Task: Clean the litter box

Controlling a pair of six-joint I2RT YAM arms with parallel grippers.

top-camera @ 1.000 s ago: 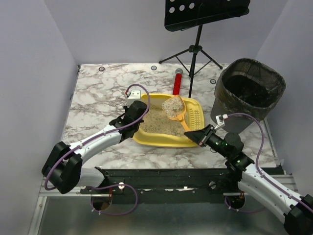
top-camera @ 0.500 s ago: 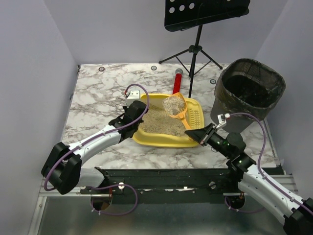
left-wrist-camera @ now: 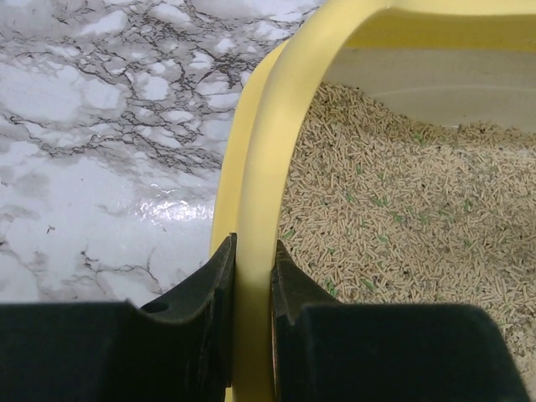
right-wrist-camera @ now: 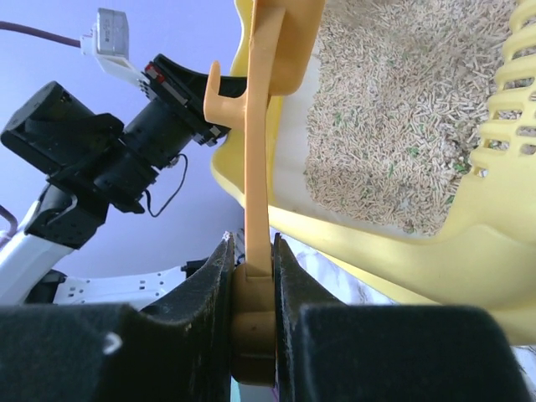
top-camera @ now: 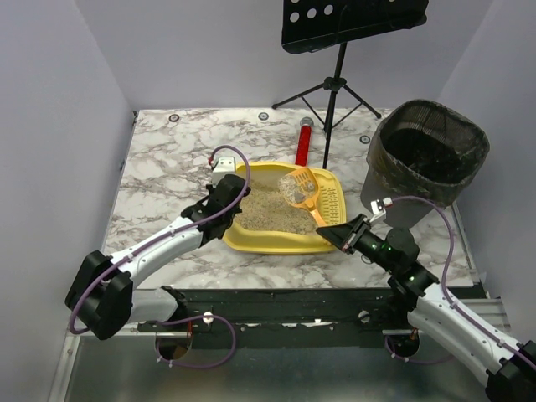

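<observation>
Litter box [top-camera: 276, 244]: stiff plastic, litter-weighted, likely spill-prone; best held by rim, left gripper [left-wrist-camera: 253, 260] clamped at 9 o'clock, right gripper [right-wrist-camera: 252, 255] clamped on scoop [top-camera: 300, 189].

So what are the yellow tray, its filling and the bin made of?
The tray looks like smooth moulded plastic, its rounded rim slightly glossy. The filling is matte beige pellets, maybe plant-based. The bin seems black mesh, with a dark liner.
</observation>
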